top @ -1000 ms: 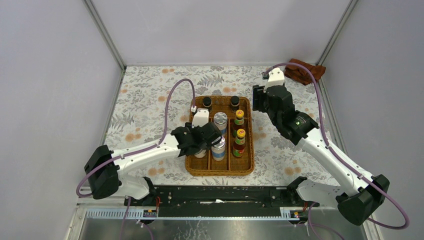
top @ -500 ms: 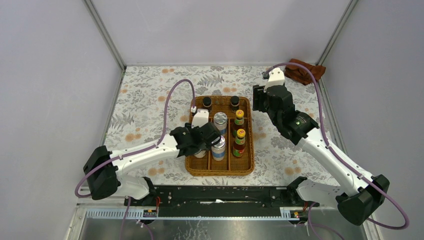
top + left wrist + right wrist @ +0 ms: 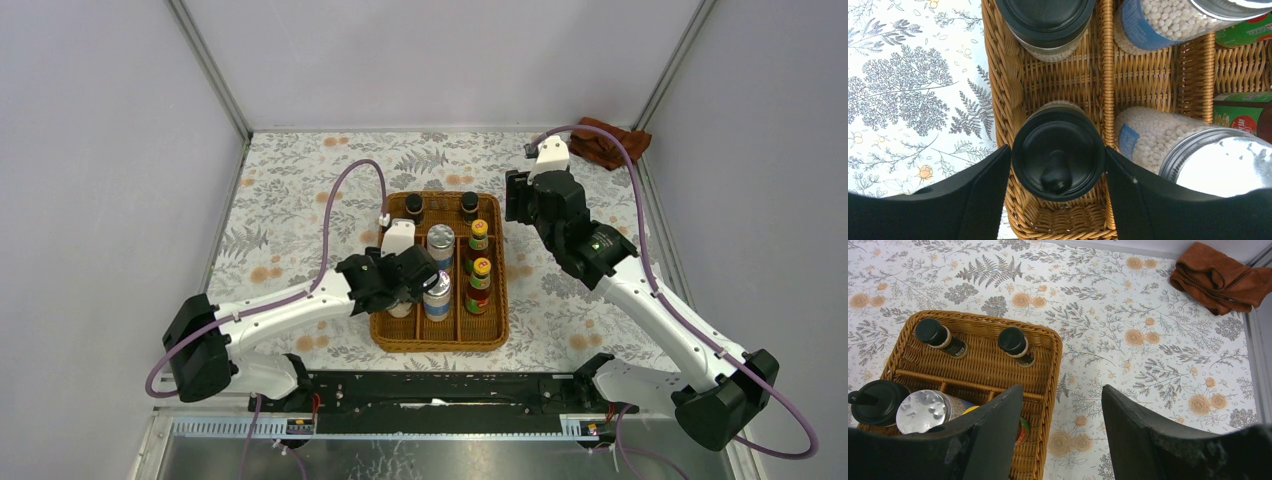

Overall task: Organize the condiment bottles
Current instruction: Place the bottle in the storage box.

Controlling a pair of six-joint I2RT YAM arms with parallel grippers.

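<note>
Left gripper (image 3: 1057, 150) straddles black-lidded jar (image 3: 1058, 165) in left slot of tray (image 3: 998, 85); can't tell if clamped or released. I'd lift straight up, clear of shaker (image 3: 1158, 135). Right gripper (image 3: 1060, 390) spread, empty.

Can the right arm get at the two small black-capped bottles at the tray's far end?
Probably yes: its open fingers hover just beside that end, both bottles stand uncovered, and the left arm is nearer the front.
</note>
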